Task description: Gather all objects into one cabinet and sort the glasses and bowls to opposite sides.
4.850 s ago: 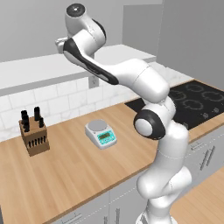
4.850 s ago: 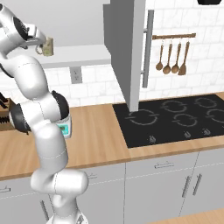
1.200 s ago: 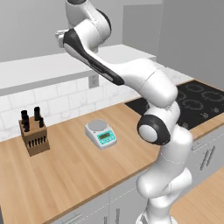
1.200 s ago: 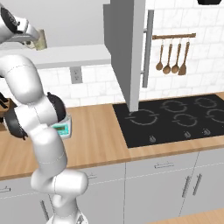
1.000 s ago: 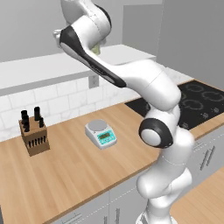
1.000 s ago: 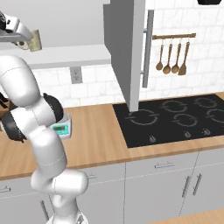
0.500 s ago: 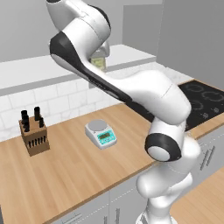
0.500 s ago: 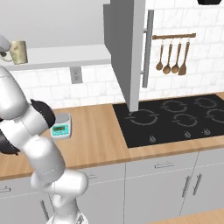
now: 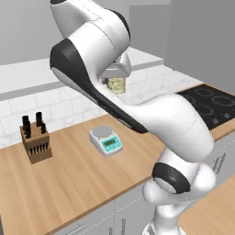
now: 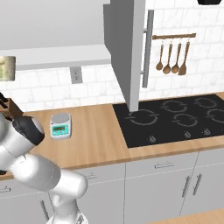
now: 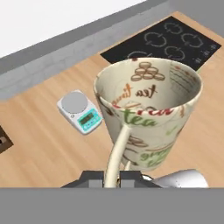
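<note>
The arm [image 9: 114,87] arches high over the surface [image 9: 69,174], wrist bent down. Its gripper [image 11: 113,178] is clamped narrowly on a printed cup's [image 11: 151,113] handle at 6 o'clock.

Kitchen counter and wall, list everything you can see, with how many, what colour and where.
Cup: one, cream with tea lettering, held by its handle.
Scale: one, white and teal, on the counter.
Knife block: one, wooden, near the counter's back edge.
Cooktop: one, black, set in the counter.
Hanging utensils: four, wooden, on a wall rail.
Wall cabinet: one, grey, bar handle.
Gripper: one, shut on the cup handle.
</note>
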